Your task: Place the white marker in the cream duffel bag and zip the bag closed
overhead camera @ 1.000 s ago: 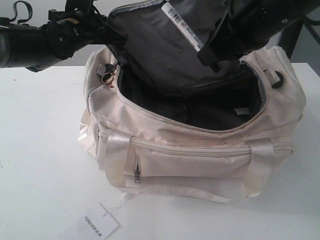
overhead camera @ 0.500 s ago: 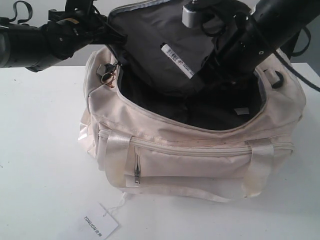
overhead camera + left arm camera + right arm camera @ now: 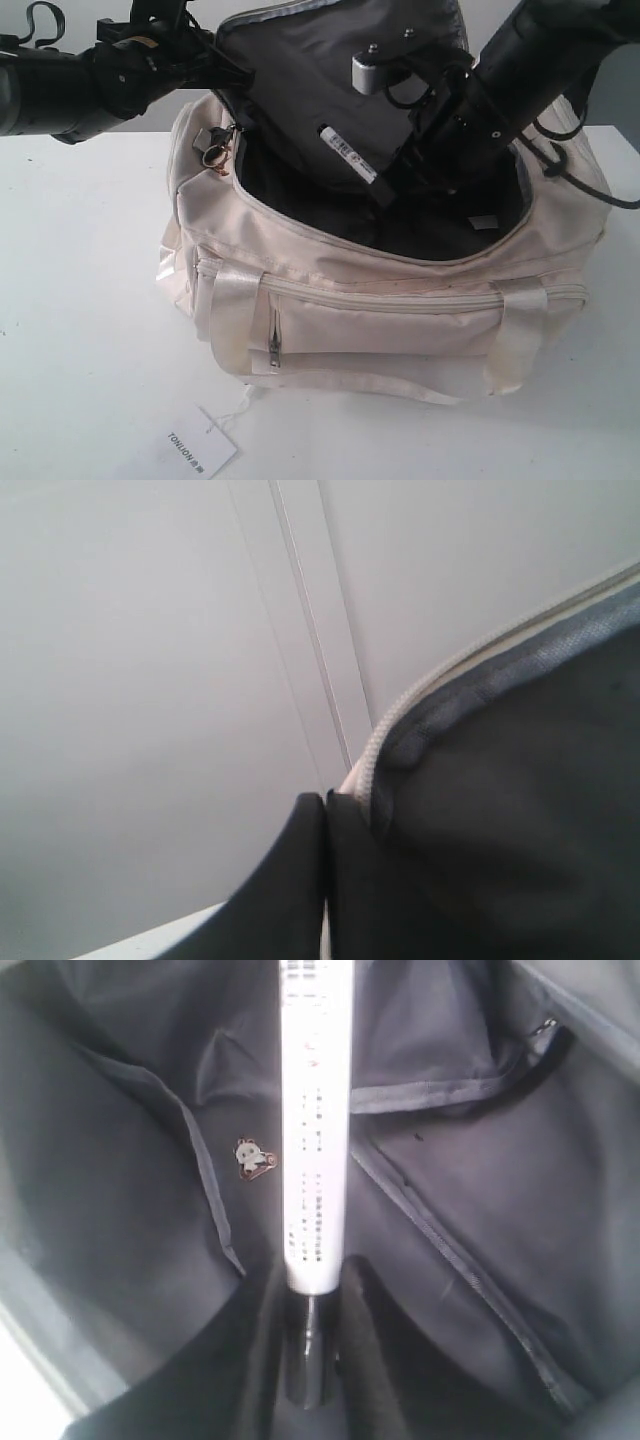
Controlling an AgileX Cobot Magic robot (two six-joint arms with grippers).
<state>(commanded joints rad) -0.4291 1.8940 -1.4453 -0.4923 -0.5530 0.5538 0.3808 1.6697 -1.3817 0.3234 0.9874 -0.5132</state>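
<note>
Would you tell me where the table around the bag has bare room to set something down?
The table is bare left of the bag, in front of it right of the tag. The open bag is crowded: the right hand holds the marker there, the left hand grips the flap.

The cream duffel bag (image 3: pixel 400 325) is recorded as cream outside, with glossy, paler webbing handles (image 3: pixel 235 305) and a dark grey lining (image 3: pixel 300 70). Faint brownish soiling is noted along its front zip (image 3: pixel 400 300). The white marker (image 3: pixel 317 1110) is seen as white, printed with small dark characters and capped in black. A white hang tag (image 3: pixel 197 446) carries dark lettering. The surface (image 3: pixel 80 330) is white. The left arm (image 3: pixel 50 90) and right arm (image 3: pixel 540 60) are black.
</note>
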